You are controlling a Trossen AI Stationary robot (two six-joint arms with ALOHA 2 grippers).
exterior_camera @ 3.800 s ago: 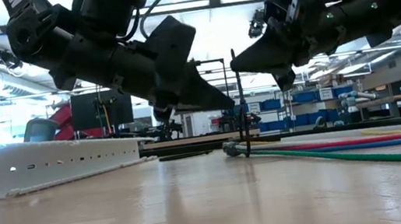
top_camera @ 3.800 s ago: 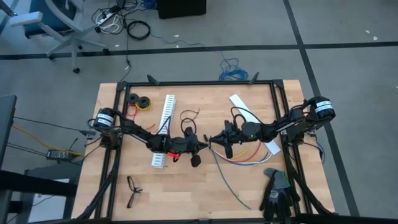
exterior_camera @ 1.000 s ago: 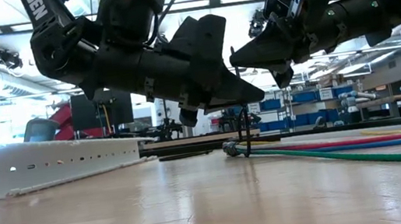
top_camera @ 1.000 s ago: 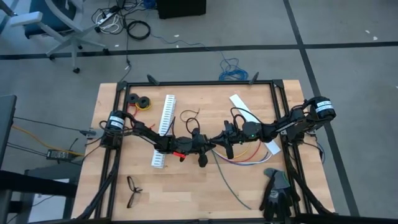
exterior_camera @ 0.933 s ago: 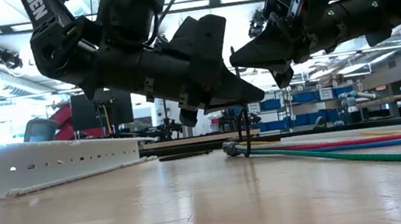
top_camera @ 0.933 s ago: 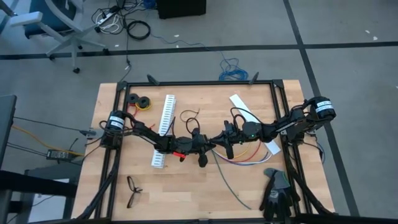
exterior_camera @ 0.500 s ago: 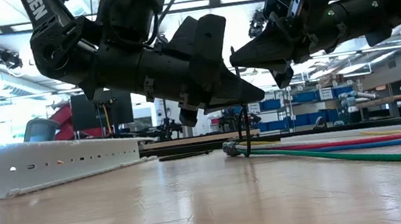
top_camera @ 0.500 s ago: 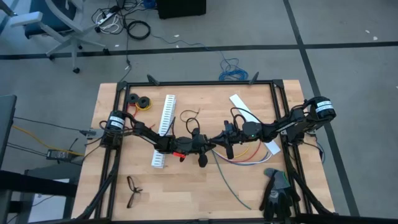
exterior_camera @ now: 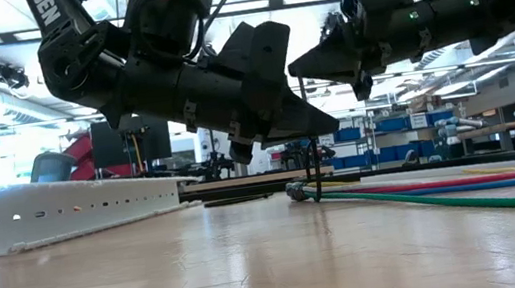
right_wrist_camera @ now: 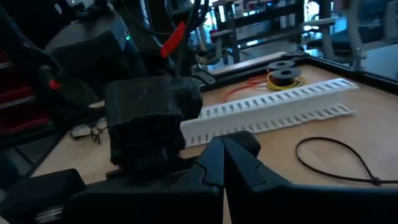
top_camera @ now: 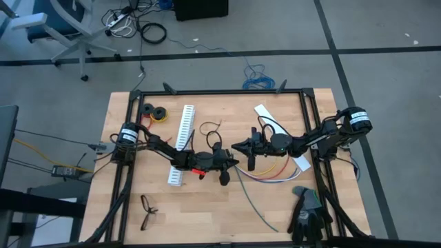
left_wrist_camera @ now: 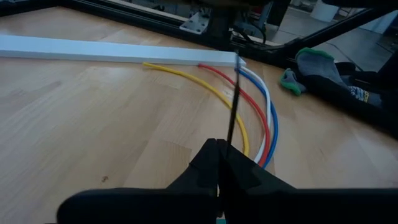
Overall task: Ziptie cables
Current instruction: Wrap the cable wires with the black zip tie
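Across the wooden table [top_camera: 138, 207] your two arms meet near the middle, tip to tip. Your left gripper [top_camera: 235, 163] is clamped shut on a ziptie [left_wrist_camera: 232, 102], the thin black strip rising straight out from between its closed fingers. Just beyond that tip, and a little higher in the low view, your right gripper [top_camera: 236, 146] is closed too, and I see nothing in it. The cables [top_camera: 265, 176] lie flat on the wood directly ahead of the left gripper and below the right one, fanned in yellow, red, white and blue curves. The step in hand looks like pulling the ziptie tight around that bundle, which is not yet done. To do it well, keep the left grip firm so the strip stays rigid, and open the right jaws before reaching for the free end. Take it close to the tip and move slowly; so narrow a strip would likely flex or twist away. Keep the cables gathered at their near end; until the ziptie is tight, one could easily escape the loop.
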